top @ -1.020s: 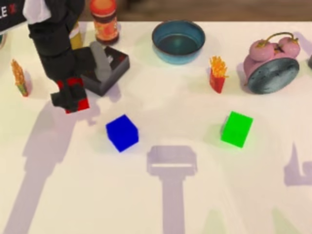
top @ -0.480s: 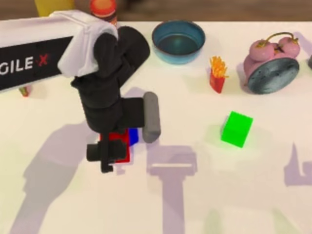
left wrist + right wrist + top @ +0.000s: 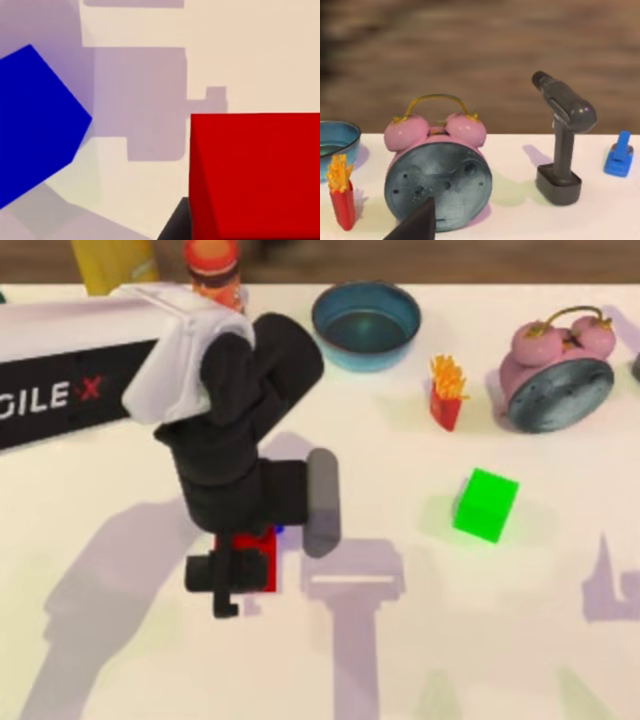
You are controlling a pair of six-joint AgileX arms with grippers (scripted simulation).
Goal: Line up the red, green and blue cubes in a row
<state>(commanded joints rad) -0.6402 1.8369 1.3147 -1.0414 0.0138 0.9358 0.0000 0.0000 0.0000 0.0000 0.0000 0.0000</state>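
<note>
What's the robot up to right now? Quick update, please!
Left gripper shut on red cube, low beside blue cube. Green cube waits alone at right. Right arm out of top view. Nothing blocking.

The table [image 3: 520,640] was white and matte, and it filled nearly the whole top view. Long soft grey-violet shadows lay across it, stretching toward 6 o'clock, so the light came from beyond the far edge. Along the 12 o'clock edge ran a strip of brown wood-grain floor [image 3: 480,258]. In the right wrist view a blurred brown wall [image 3: 480,55] stood behind the table's far edge.
</note>
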